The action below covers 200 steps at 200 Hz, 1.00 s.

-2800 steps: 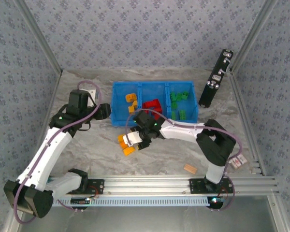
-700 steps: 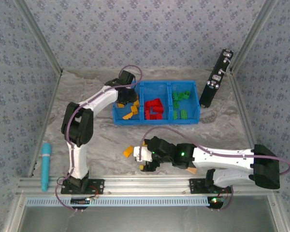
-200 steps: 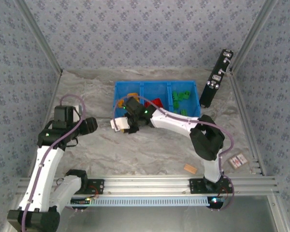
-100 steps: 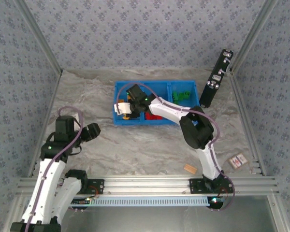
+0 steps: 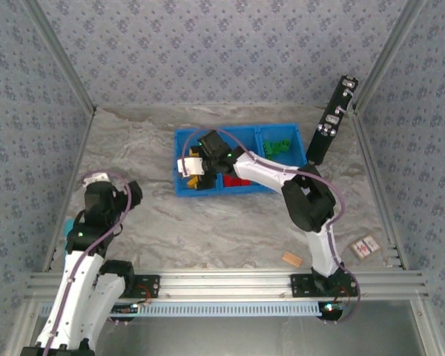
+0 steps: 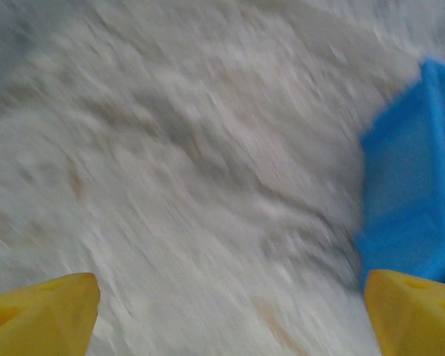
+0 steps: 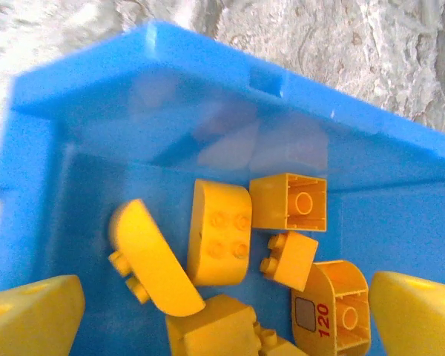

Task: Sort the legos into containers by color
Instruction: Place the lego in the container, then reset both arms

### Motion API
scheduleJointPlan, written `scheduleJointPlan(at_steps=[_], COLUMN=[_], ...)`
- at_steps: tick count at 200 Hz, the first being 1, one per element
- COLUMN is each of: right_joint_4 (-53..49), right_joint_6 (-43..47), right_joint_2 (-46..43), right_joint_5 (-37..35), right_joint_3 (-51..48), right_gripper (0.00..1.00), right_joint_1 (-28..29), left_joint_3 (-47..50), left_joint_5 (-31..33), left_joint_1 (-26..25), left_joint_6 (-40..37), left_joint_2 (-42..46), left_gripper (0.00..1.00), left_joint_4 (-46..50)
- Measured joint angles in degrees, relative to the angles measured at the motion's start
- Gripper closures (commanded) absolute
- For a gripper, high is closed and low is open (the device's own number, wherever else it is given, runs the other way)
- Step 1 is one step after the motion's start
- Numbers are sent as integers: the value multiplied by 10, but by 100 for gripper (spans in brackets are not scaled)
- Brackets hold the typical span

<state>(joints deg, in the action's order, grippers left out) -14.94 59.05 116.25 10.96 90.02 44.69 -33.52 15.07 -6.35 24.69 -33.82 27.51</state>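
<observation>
**Right gripper** (image 5: 191, 166): jaws wide, empty, over left cell of blue tray (image 5: 208, 188).
**Stock:** approx. 6 orange-yellow legos (image 7: 219, 230) in that cell; green legos (image 5: 279, 146) in right cell.
**Left gripper** (image 5: 130, 194): wide, empty, near-left over table (image 5: 230, 230).
**Handling:** lift straight up and clear the tray rim before swinging. Don't snag the bricks.
**Surface:** grey marble-look; 1 tan block (image 5: 291, 259) near right.
**Room:** patterned walls (image 5: 208, 52), alu. frame.

1 tray (image 7: 96, 111), 3 compts (image 5: 289, 162); 6+ yel legos (image 7: 219, 230); 1 tan block (image 5: 291, 259)
</observation>
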Motion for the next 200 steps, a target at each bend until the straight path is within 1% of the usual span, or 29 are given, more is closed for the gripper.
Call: scheduleJointPlan(at_steps=[9, 16, 27, 34, 47, 63, 77, 94, 111, 120, 126, 139, 149, 160, 169, 182, 191, 200], right_joint_4=[3, 7, 17, 25, 47, 86, 110, 134, 158, 169, 172, 184, 196, 216, 235, 279, 311, 336], right_joint_6=[-8, -14, -30, -42, -63, -98, -133, -178, -243, -280, -303, -352, -392, -440, -479, -534, -568, -590], right_joint_2=[-27, -48, -93, -126, -191, -288, -373, -457, -537, -575, -600, -647, -676, -699, -709, -713, -699, -675], right_joint_5=[-1, -3, -10, -16, -29, -42, -55, -73, -91, -100, -106, -119, -131, -143, -152, -151, -150, -148], right_joint_3=[-20, -37, -72, -97, -148, -235, -313, -396, -479, -520, -543, -592, -628, -662, -687, -724, -744, -753], right_gripper=[1, 1, 1, 1, 1, 1, 1, 1, 1, 1, 1, 1, 1, 1, 1, 1, 1, 1], right_joint_1=[2, 4, 5, 4, -2, -21, -45, -82, -125, -150, -165, -197, -225, -263, -302, -374, -422, -454], left_joint_3=[32, 66, 116, 146, 186, 208, 208, 192, 174, 164, 158, 148, 140, 128, 127, 124, 124, 124], left_joint_5=[44, 71, 100, 112, 119, 119, 113, 98, 87, 81, 75, 54, 32, 14, 4, -8, -14, -20], left_joint_1=[1, 2, 6, 10, 18, 25, 28, 35, 42, 44, 44, 44, 47, 53, 57, 60, 60, 60], left_joint_6=[-26, -46, -73, -88, -116, -148, -170, -179, -182, -184, -185, -194, -198, -198, -200, -202, -204, -205], left_joint_2=[-1, -6, -28, -59, -132, -250, -325, -390, -454, -477, -486, -500, -523, -539, -544, -544, -544, -544], left_gripper=[4, 5, 6, 6, 5, 4, 4, 4, 4, 3, 0, 0, 0, 0, 0, 0, 0, 0], left_joint_4=[-77, -140, -223, -277, -371, -476, -550, -617, -689, -709, -711, -723, -751, -746, -756, -753, -755, -754])
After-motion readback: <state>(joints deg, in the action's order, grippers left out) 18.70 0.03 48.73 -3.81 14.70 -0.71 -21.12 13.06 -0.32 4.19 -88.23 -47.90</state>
